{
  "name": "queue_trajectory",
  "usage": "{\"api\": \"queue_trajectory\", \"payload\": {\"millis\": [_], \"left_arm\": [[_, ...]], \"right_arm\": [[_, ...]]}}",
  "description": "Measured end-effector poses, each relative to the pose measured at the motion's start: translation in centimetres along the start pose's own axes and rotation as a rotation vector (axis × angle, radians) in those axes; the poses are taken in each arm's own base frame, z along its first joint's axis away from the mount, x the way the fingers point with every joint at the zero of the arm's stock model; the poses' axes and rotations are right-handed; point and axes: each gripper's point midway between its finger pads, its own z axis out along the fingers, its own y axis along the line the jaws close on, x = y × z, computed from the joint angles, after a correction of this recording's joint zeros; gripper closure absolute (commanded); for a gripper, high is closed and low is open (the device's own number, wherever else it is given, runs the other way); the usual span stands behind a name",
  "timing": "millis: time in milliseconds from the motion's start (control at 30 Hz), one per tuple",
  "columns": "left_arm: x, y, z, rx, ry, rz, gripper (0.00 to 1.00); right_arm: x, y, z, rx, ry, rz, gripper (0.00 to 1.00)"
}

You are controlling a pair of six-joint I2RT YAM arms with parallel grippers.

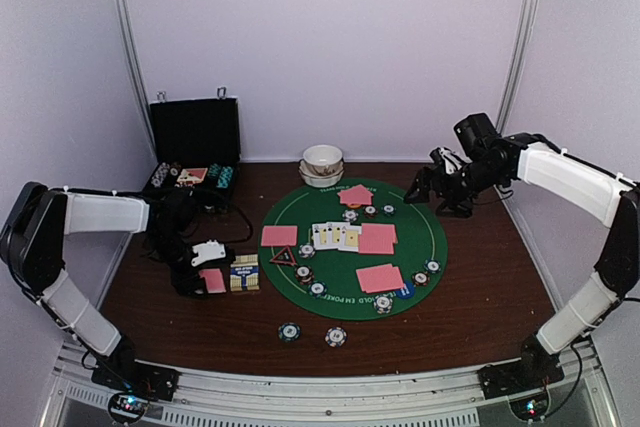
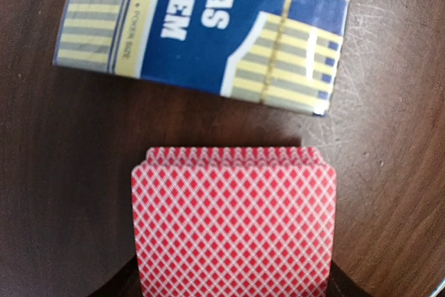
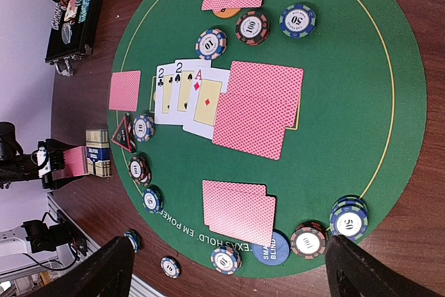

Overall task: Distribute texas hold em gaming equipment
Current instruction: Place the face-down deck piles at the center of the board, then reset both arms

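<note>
My left gripper (image 1: 203,279) is shut on a stack of pink-backed cards (image 2: 233,220), low over the brown table just left of the blue-and-yellow card box (image 2: 208,26). My right gripper (image 3: 229,259) hangs open and empty above the far right of the green mat (image 1: 425,237). On the mat lie three face-up cards (image 3: 184,92), face-down pink cards (image 3: 257,109) in several spots, a red-rimmed triangle marker (image 3: 124,133), a blue disc (image 3: 272,250), an orange disc (image 3: 226,12) and striped chips (image 3: 349,219). Two chips (image 1: 335,336) sit off the mat near the front.
An open black case (image 1: 195,137) stands at the back left with chips in its tray. Stacked white bowls (image 1: 322,162) sit at the mat's far edge. The card box (image 1: 244,274) lies between my left gripper and the mat.
</note>
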Motion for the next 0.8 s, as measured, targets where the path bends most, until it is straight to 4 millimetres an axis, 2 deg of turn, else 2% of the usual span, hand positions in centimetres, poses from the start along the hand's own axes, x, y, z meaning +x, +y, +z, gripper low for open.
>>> {"api": "queue_trajectory", "payload": {"millis": [33, 67, 100, 133, 333, 467, 567, 667, 800], "left_arm": [[-0.1, -0.2, 0.1, 0.003, 0.0, 0.004, 0.31], [-0.1, -0.3, 0.2, 0.007, 0.0, 0.005, 0.21], [-0.1, -0.4, 0.2, 0.009, 0.001, 0.006, 0.08], [-0.1, -0.4, 0.2, 0.009, 0.003, 0.009, 0.03], [-0.1, -0.6, 0.1, 0.014, 0.0, -0.01, 0.02], [-0.4, -0.7, -0.8, 0.022, -0.004, -0.036, 0.02], [-1.9, 0.4, -2.8, -0.005, -0.035, -0.062, 0.02], [-4.2, 2.4, -5.8, -0.075, -0.11, -0.092, 0.02], [-6.0, 5.7, -10.4, -0.2, -0.234, -0.191, 0.03]], "right_arm": [[0.1, 0.0, 0.0, 0.0, 0.0, 0.002, 0.01], [0.1, 0.0, -0.1, -0.001, -0.001, 0.003, 0.01], [0.1, 0.0, -0.2, -0.001, -0.003, 0.006, 0.0], [0.1, 0.1, -0.3, -0.003, -0.005, 0.007, 0.01], [0.0, 0.3, -0.7, -0.006, -0.017, 0.007, 0.01], [-0.2, 0.1, -1.0, 0.009, -0.033, 0.004, 0.01], [-0.5, -0.3, -1.5, 0.039, -0.057, -0.002, 0.0], [-1.2, -1.2, -2.3, 0.098, -0.105, -0.016, 0.01], [-2.7, -3.7, -4.2, 0.232, -0.208, -0.023, 0.01]]}}
